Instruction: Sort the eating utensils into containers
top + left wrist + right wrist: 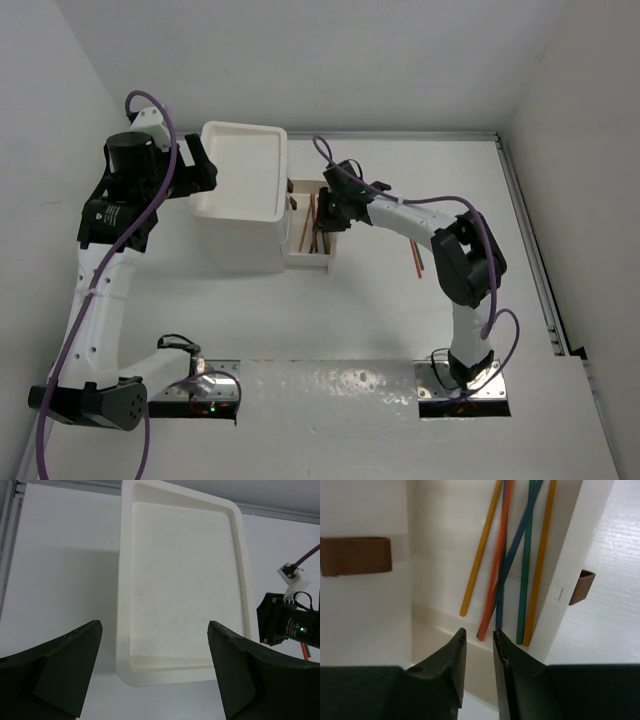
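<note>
**Sticks in the open drawer, right claw just above them**

White drawer unit (pixel 240 245) stands on the table (pixel 380 310), left of centre. One drawer (pixel 310 263) is pulled out to the right. Six thin sticks (pixel 525 580) lie in it lengthwise: yellow-orange, orange, two blue, teal and another yellow-orange. One blue stick crosses the others.

The right claw (pixel 479 632) hangs over the drawer's near end, its jaws a narrow slit apart. A blue stick's end lies right at that slit. Nothing shows clamped between the jaws, so the claw looks empty.

The left claw (pixel 154 625) is spread wide at the left edge of the unit's tray top (pixel 240 580) and holds nothing. Whether it touches the unit cannot be told.

On the table to the right of the drawer, apart from it, lie two more sticks (pixel 417 262), one orange and one green. They are partly hidden under the right arm.

Judged from this, the step in hand is the drop of a stick into the drawer. The next move calls for the right claw to lift clear without catching the sticks. It must then swing right to the pair on the table, open wider, and come low enough to pinch one thin stick off the flat surface.
</note>
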Motion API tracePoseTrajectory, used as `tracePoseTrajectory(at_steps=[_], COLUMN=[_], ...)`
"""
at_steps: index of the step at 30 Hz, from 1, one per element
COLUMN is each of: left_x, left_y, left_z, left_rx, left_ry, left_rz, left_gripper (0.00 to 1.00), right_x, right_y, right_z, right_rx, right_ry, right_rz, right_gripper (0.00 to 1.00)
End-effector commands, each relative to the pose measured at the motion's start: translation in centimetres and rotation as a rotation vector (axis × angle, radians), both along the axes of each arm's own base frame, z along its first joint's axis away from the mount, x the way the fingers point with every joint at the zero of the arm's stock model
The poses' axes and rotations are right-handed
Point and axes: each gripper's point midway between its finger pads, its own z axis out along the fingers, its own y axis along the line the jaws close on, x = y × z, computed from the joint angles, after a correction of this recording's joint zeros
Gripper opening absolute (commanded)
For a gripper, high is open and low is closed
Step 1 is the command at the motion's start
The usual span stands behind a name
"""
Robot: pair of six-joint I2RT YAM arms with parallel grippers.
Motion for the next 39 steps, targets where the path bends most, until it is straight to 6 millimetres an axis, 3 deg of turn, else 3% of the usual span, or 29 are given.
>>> tracePoseTrajectory(at_steps=[1,3,4,6,7,8,9,10,12,13,16,20,24,39], left_x=[-0.3,-0.3,-0.3,-0.3,-0.3,-0.2,-0.2,-0.2,0.0,0.1,0.3,0.6,0.8,0.9], left_y=[-0.4,-0.3,-0.3,-0.3,-0.3,-0.3,-0.3,-0.3,-0.4,-0.4,-0.6,-0.7,-0.7,-0.6], left_z=[1.0,1.1,1.2,1.2,1.3,1.4,1.3,1.4,1.3,1.2,1.1,1.0,1.0,1.2], left_rx=[-0.003,-0.002,-0.002,-0.001,0.000,0.000,0.000,-0.002,-0.003,-0.004,-0.009,-0.011,-0.014,-0.009], left_ry=[-0.038,-0.040,-0.043,-0.045,-0.045,-0.048,-0.048,-0.049,-0.048,-0.046,-0.044,-0.039,-0.039,-0.036], left_rz=[-0.010,-0.010,-0.010,-0.011,-0.011,-0.010,-0.011,-0.011,-0.010,-0.013,-0.017,-0.020,-0.022,-0.014], left_gripper=[0.84,0.84,0.84,0.84,0.84,0.84,0.85,0.84,0.84,0.84,0.84,0.84,0.84,0.84], right_x=[0.7,0.5,0.2,0.6,-0.1,-0.1,0.1,-0.9,-1.0,-2.2,-3.6,-4.6,-5.0,-5.9], right_y=[0.9,-0.2,-1.5,-4.3,-6.1,-7.7,-9.9,-12.1,-16.2,-18.1,-22.0,-24.2,-24.9,-25.5], right_z=[3.2,3.8,3.3,5.2,4.3,5.3,5.0,3.4,2.6,1.1,-1.0,-2.8,-4.5,-8.1], right_rx=[0.039,0.011,-0.044,-0.113,-0.176,-0.200,-0.231,-0.295,-0.338,-0.379,-0.436,-0.479,-0.482,-0.513], right_ry=[-0.069,-0.102,-0.115,-0.199,-0.197,-0.228,-0.223,-0.184,-0.139,-0.086,-0.008,0.047,0.100,0.180], right_rz=[0.002,-0.001,0.004,-0.037,-0.020,-0.040,-0.062,-0.045,-0.090,-0.077,-0.086,-0.069,-0.064,-0.029], right_gripper=[0.29,0.32,0.32,0.29,0.28,0.26,0.25,0.25,0.25,0.25,0.25,0.26,0.25,0.21])
